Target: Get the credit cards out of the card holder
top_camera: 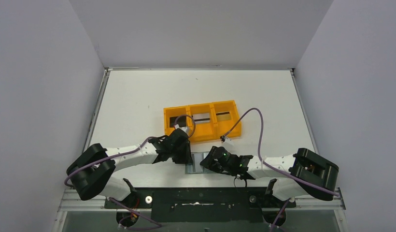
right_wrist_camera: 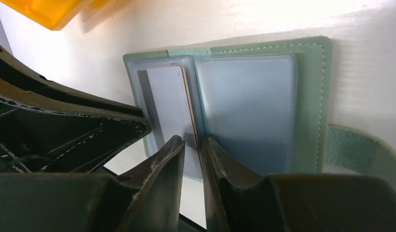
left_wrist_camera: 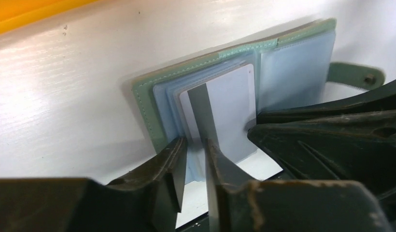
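Top external view: the left gripper, fingers slightly apart, is at the left side of the open card holder. The holder lies on the table just before the orange tray, with a silvery grey card in its left pocket. The right gripper, fingers narrowly parted, hangs at its fold.

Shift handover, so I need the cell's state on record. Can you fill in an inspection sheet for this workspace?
Surface: white table, no spills seen.
Job's things: card holder lies open at the near edge; a silvery grey card sits in one pocket.
Clutter: orange tray, three compartments, flat contents too small to tell.
Hands: left hand and right hand both at the holder, fingers slightly apart.
Cables: a purple cable loops from each arm.
Surroundings: plain grey walls on three sides.
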{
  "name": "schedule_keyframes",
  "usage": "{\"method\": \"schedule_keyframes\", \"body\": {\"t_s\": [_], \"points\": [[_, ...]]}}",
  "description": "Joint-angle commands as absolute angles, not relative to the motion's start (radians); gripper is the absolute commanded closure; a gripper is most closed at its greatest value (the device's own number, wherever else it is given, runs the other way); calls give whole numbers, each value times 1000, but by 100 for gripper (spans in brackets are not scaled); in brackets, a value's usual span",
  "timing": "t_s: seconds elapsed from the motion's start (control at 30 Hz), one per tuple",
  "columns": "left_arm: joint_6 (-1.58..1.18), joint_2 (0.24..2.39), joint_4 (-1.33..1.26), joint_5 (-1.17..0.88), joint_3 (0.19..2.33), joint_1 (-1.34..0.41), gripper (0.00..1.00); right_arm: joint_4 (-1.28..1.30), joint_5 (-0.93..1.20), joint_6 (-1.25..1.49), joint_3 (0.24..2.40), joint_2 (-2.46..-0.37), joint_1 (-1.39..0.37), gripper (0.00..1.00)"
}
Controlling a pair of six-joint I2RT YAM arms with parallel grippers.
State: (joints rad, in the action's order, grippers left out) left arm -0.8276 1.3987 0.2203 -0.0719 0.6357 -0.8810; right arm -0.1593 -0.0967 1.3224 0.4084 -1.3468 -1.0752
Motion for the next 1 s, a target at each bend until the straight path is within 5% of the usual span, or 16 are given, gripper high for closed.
{"method": "schedule_keyframes", "body": {"t_s": [0.0,0.2,0.43,0.97], "points": [[-813,1440,264,-41,666,-901,83,-208,-100,1329,408,-1354,-1060,77],[-826,1453,277,-25,608,-916,94,-260,-64,1325,400,-1384,-1049,78],[-826,1450,277,-15,584,-917,100,-362,-33,1305,373,-1368,-1047,100],[-801,1434,307,13,588,-916,100,-298,-98,1355,290,-1233,-1036,97]]}}
